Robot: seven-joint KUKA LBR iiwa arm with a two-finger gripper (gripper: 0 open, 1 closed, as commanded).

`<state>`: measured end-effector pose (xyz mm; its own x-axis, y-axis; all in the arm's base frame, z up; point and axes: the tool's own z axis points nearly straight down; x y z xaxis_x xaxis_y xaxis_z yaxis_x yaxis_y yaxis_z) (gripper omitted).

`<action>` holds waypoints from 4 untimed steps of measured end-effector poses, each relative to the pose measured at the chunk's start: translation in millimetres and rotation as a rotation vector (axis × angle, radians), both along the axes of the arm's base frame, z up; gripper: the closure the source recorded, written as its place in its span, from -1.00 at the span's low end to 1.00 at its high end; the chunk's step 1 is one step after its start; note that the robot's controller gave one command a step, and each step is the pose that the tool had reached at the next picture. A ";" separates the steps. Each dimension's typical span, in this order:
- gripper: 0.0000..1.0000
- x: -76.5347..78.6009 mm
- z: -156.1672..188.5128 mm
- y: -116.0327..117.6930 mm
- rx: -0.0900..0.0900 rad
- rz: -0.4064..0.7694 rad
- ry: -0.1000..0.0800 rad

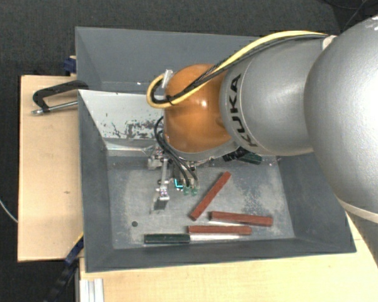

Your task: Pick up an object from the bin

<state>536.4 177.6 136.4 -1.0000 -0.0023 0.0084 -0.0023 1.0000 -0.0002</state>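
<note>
My gripper (162, 194) hangs below the orange wrist cover, low over the bare bin floor left of centre, with nothing seen in its grasp. The nearest loose thing is a red-brown stick (210, 195) lying slantwise just to its right. Two more red-brown sticks (240, 218) (219, 230) lie flat near the front wall, to the right and in front of the gripper. A dark green stick (166, 238) lies along the front wall, straight in front of the gripper.
A small dark speck (134, 224) sits on the floor at the front left. The arm and its orange cover hide the back and right of the bin floor. A dark object (251, 158) peeks out under the arm at the right.
</note>
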 end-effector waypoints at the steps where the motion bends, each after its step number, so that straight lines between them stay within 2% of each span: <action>1: -1.00 2.3 4.3 -0.8 0.001 -0.002 -0.008; 2: -1.00 54.5 -16.8 -43.5 0.003 -0.001 -0.016; 3: -1.00 59.1 -13.6 -106.1 0.002 0.225 -0.010; 4: -1.00 61.3 -19.7 -138.1 0.000 0.135 -0.009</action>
<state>597.7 39.5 116.7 -0.9906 -0.1367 -0.0007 -0.1367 0.9906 -0.0007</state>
